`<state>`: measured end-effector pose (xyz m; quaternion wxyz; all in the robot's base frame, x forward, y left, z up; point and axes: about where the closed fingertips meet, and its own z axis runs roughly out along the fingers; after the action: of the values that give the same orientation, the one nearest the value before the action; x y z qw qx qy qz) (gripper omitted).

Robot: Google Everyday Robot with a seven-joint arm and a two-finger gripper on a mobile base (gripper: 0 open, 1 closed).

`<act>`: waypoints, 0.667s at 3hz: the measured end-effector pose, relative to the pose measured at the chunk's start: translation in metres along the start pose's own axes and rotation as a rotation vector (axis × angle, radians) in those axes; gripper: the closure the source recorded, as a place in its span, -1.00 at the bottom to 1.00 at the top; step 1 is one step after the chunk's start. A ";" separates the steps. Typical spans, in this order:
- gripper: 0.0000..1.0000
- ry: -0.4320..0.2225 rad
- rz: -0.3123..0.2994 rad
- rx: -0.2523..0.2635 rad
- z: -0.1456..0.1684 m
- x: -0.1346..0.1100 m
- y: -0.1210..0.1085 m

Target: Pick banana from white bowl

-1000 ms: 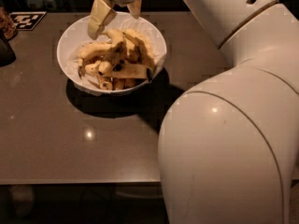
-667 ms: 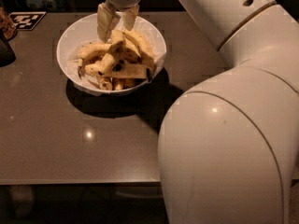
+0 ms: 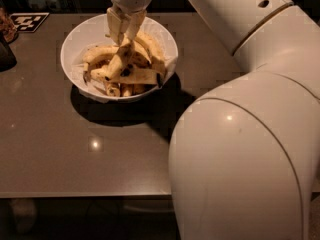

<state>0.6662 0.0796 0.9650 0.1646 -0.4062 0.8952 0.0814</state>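
Camera view puts your gripper (image 3: 125,30) over the 12 o'clock side of the bowl (image 3: 66,59), fingers apart around the upper end of the banana (image 3: 119,63) on the pile. I judge this the grasp step: next lower slightly, close, lift.

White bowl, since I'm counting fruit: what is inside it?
A pile of speckled yellow bananas fills the white bowl. The gripper is at the pile's top. The bowl's bottom and the lower fruit are covered, so an exact count is not possible.
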 end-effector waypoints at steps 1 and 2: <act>-0.12 0.001 0.001 0.001 0.000 0.000 -0.001; -0.43 0.000 -0.005 -0.001 0.000 -0.001 0.000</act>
<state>0.6669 0.0799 0.9656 0.1645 -0.4083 0.8942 0.0812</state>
